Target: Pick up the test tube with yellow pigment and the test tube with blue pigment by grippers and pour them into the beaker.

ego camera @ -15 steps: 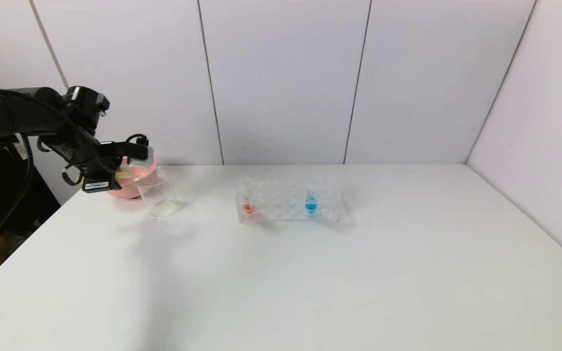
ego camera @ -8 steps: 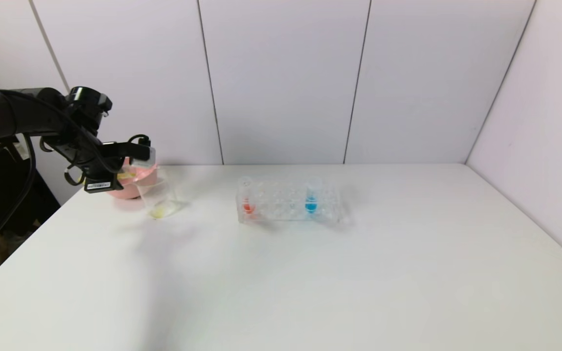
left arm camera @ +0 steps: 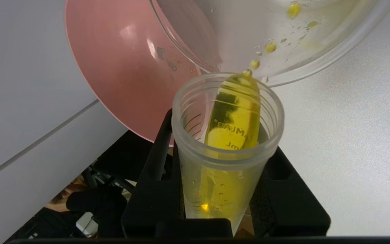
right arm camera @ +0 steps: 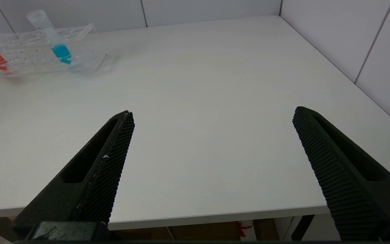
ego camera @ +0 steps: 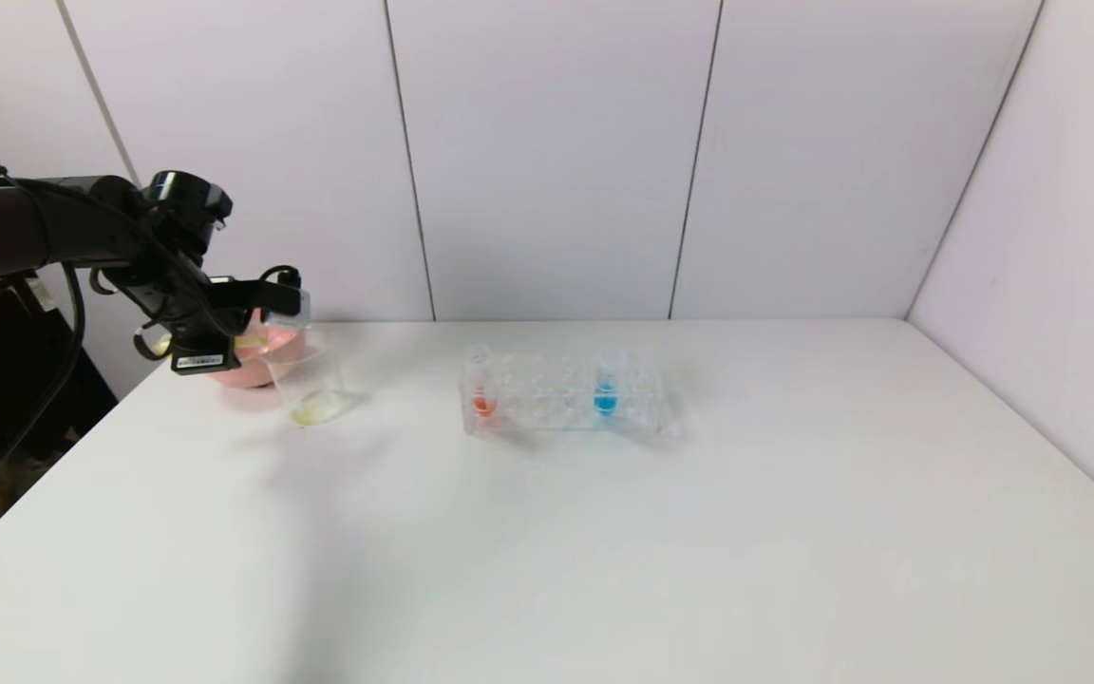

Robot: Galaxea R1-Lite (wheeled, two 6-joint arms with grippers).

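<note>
My left gripper (ego camera: 279, 306) is shut on the test tube with yellow pigment (left arm camera: 232, 135) and holds it tilted, mouth at the rim of the beaker (ego camera: 311, 388). In the left wrist view the black fingers (left arm camera: 154, 159) clamp the tube on both sides. Yellow liquid runs along the tube to its mouth. Yellow drops fall into the beaker (left arm camera: 283, 44), and a little yellow liquid lies at its bottom. The test tube with blue pigment (ego camera: 607, 388) stands upright in the clear rack (ego camera: 547, 399); it also shows in the right wrist view (right arm camera: 55, 44). My right gripper (right arm camera: 212, 135) is open and empty over the table's near edge.
A pink bowl (ego camera: 229, 369) stands just behind the beaker at the table's far left, close to the left arm; it also shows in the left wrist view (left arm camera: 120, 67). A tube with red-orange liquid (ego camera: 482, 388) stands at the rack's left end. White wall panels enclose the back and right.
Yellow liquid has appeared at the bottom of the beaker. My left gripper has stayed almost in place with the tube over the beaker. The rack and its tubes have not moved.
</note>
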